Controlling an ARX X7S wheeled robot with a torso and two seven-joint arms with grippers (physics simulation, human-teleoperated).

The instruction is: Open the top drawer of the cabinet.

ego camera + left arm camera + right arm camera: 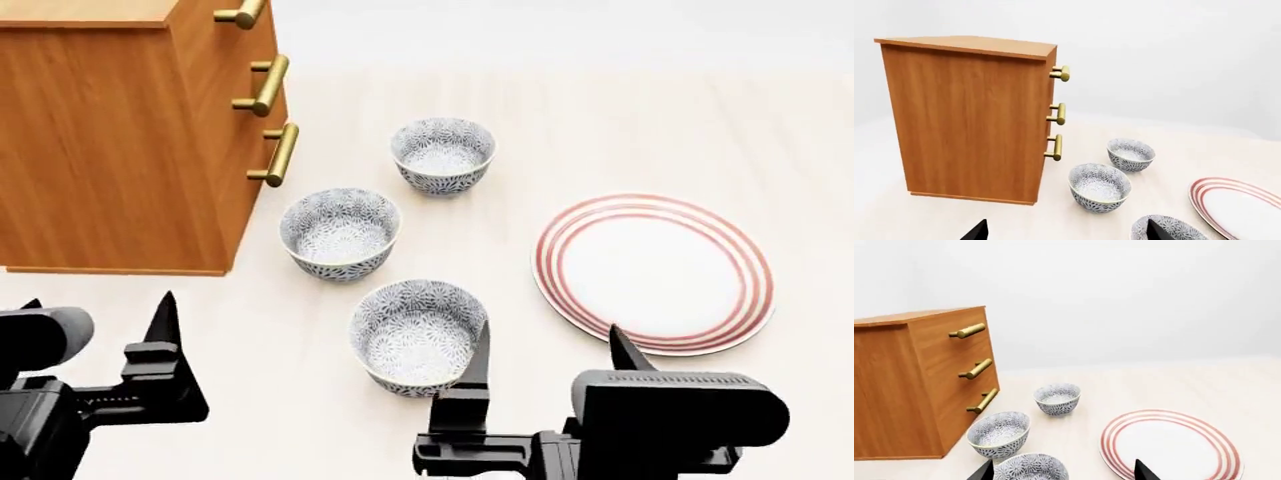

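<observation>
The orange-brown cabinet [107, 140] stands at the table's far left, its three drawers facing right. The top drawer [931, 335] is shut, flush with the two below, and its brass bar handle [967, 331] sticks out; the handle also shows in the head view [244, 14] and the left wrist view [1061, 73]. My left gripper [96, 315] is open and empty, low in front of the cabinet's near side [967, 120]. My right gripper [550, 345] is open and empty, just right of the nearest bowl, far from the handles.
Three patterned bowls stand right of the cabinet: a far one [443, 152], a middle one [340, 230] and a near one [418, 335]. A red-ringed white plate [654, 272] lies at the right. The table is pale wood.
</observation>
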